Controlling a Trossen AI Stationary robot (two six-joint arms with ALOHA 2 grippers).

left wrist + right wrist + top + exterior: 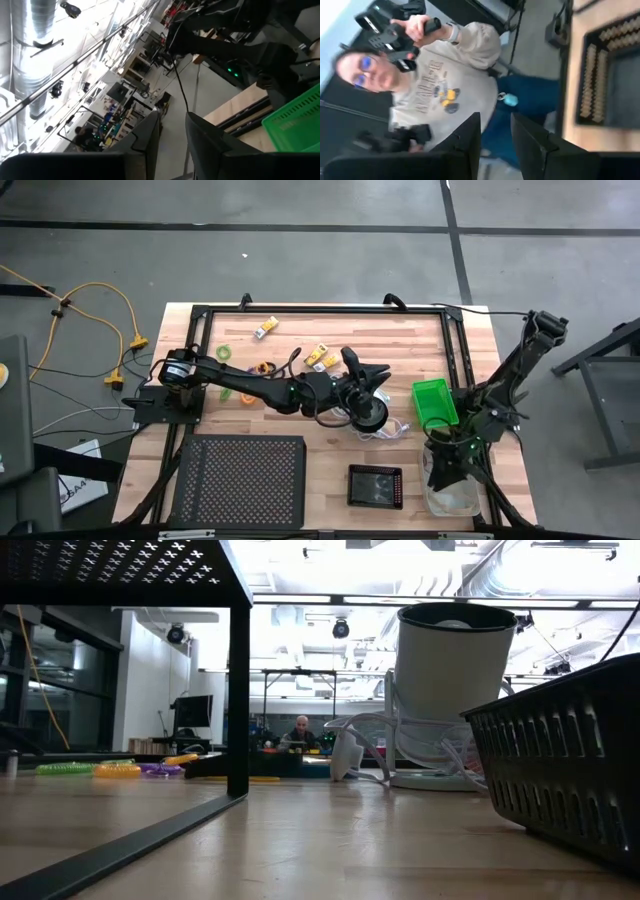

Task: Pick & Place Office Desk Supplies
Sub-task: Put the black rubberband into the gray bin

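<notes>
Yellow-and-white packs [265,330] [322,358] lie on the far part of the table, with a green loop [223,352] and an orange loop [262,368] to their left. The low view shows green [60,768], orange [118,770] and purple [160,768] loops lying flat. My left gripper [362,370] [172,135] is open, empty and tipped upward just beyond the round white-and-black object [368,416]. My right gripper [450,472] [495,132] is open and empty over the clear tray [455,498], facing past the near edge.
A green tray [435,400] sits right of the round object, whose white cord [398,430] trails beside it. A black mesh tray [240,480] and a small dark tray [375,485] stand at the near edge. A person [445,95] stands beyond the near edge, holding controllers.
</notes>
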